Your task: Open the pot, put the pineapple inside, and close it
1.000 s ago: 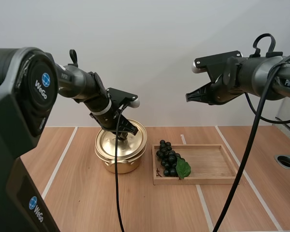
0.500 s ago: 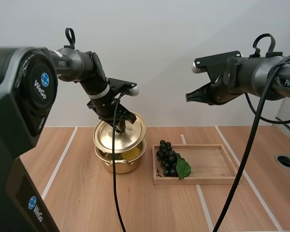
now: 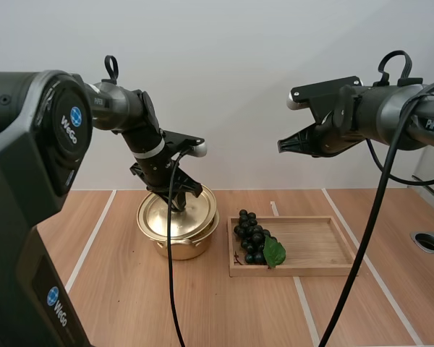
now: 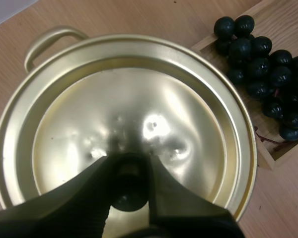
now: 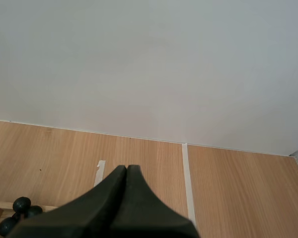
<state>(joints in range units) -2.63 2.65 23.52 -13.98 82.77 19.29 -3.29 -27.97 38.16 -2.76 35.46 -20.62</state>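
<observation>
Grey left arm [image 3: 123, 108] with 2 blue WeGo badges; right arm [image 3: 390, 116] apparently lettered PIPER; ribbed black fingers [image 4: 74, 203].

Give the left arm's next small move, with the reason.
Probably lower the lid straight down until it seats: the left gripper pinches the knob, and the lid looks slightly tilted, not flush on the rim of the pot.

Grapes [image 3: 250, 236] bunched at left end of wooden tray [image 3: 315, 244], green leaf [image 3: 275, 251] alongside; tray flat on table [image 3: 202, 303].
</observation>
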